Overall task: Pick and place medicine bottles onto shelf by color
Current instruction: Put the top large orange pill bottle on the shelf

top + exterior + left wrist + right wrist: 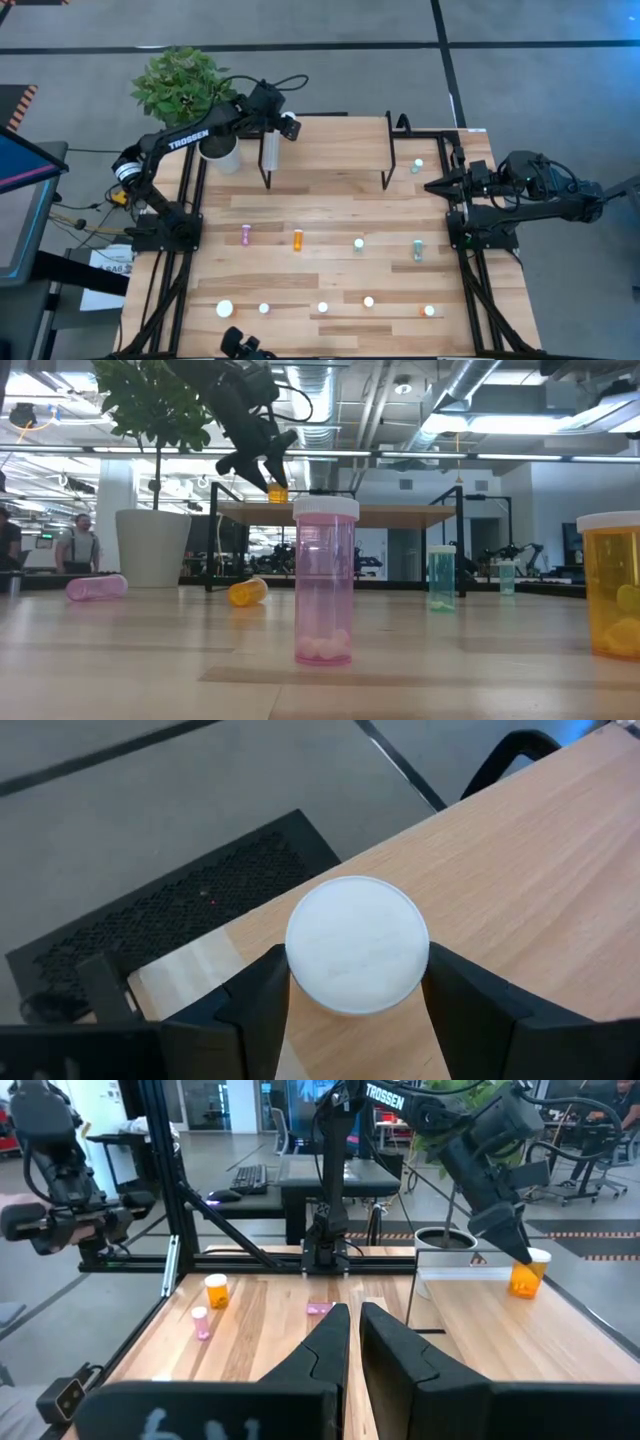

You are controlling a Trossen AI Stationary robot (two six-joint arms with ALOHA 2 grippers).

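Orange medicine bottle (526, 1274) stands on the shelf (400, 515) at its corner nearest the plant (180, 82). Left gripper (356, 982) reaches down over it, arm extended, fingers (262, 1010) clamped on the white cap (357, 942). Right gripper (354, 1340) waits beside the shelf's opposite end, fingers together, empty.

Both my arms are dark, near-black, built of jointed segments. The left arm (190, 135) carries white "TROSSEN" lettering along its forearm link, with an orange-and-white band at the joint near its base. Black cables loop out above its wrist. The right arm (545, 195) is the same black build, with a bulky wrist block and cabling trailing behind. The left gripper (350, 1020) has two matte black angular fingers; the right gripper (352, 1342) has matching wedge-shaped black fingers tapering toward their tips.
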